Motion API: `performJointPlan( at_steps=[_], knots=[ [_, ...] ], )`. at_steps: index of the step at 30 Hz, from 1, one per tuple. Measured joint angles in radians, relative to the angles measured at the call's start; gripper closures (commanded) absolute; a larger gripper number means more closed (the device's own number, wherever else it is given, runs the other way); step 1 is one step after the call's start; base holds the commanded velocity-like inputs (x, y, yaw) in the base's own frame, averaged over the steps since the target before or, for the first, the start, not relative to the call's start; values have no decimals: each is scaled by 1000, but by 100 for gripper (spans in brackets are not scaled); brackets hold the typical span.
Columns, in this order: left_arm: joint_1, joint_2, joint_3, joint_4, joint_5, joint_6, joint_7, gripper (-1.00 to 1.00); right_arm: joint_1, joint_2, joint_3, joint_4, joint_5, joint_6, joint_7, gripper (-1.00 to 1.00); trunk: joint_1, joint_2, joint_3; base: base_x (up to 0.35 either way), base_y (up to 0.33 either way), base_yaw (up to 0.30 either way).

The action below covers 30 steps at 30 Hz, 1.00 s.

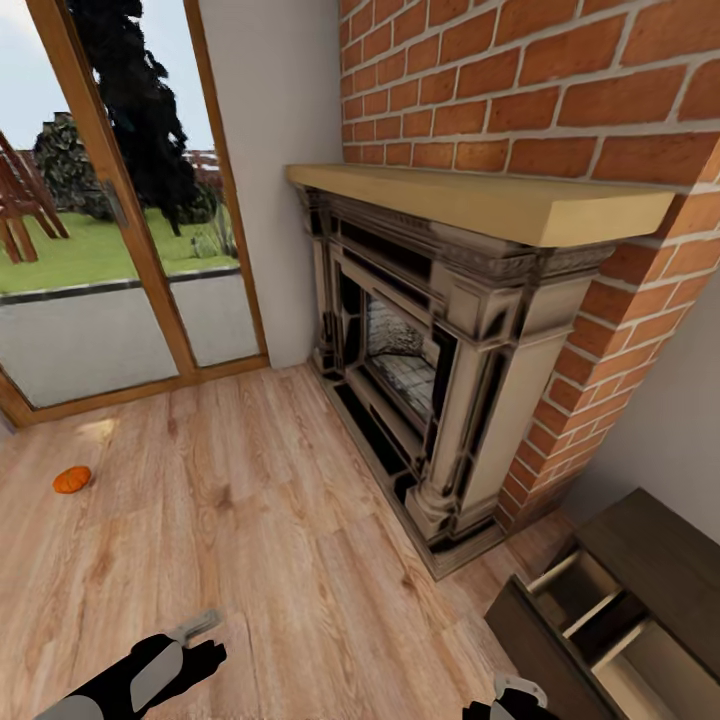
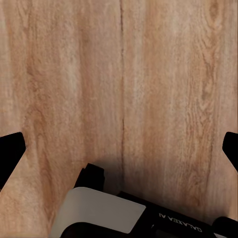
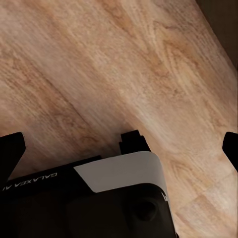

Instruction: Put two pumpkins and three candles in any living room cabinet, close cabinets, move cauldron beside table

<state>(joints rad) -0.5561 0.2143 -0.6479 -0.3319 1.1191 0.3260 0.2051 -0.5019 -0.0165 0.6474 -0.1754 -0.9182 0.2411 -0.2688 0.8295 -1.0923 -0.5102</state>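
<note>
Here, I am listing what is showing. Pumpkin [image 1: 72, 480]: one, small, round, orange, slightly flattened, lying alone on the wood floor [image 1: 280, 520] near the glass door [image 1: 110, 250], well apart from both arms and far ahead of the left gripper [image 1: 197, 640]; nothing is touching it.

Cabinet [image 1: 650, 560]: dark-brown wood unit, sitting low at the right, beside the brick fireplace [image 1: 430, 370]. One drawer [image 1: 590, 620] is standing pulled out, showing pale dividers and a beige inside. The right gripper [image 1: 512, 700] is hanging just beside the drawer's front corner, not touching it as far as I am seeing.

Left arm: black and grey, reaching in low from the near left, its gripper pointing forward over bare planks. In the left wrist view I am seeing its two dark fingertips [image 2: 10, 153] at opposite edges with floor between them, so the fingers are spread wide and gripping nothing.

Right arm: barely entering at the bottom of the head view. In the right wrist view its fingertips [image 3: 11, 151] are likewise standing far apart over bare floor, holding nothing.
</note>
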Motion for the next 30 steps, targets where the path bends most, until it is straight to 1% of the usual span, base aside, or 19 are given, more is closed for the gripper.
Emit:
performJointPlan(
  at_steps=[20,30],
  knots=[
    [0,1,0,0,0,-1,-1,-100,0,4,1,0,0,-1,0,-100,0,0,-9,0,0,291],
    [0,1,0,0,0,-2,-1,-100,0,9,4,-1,-2,-22,-1,-100,0,0,-13,0,0,291]
  ],
)
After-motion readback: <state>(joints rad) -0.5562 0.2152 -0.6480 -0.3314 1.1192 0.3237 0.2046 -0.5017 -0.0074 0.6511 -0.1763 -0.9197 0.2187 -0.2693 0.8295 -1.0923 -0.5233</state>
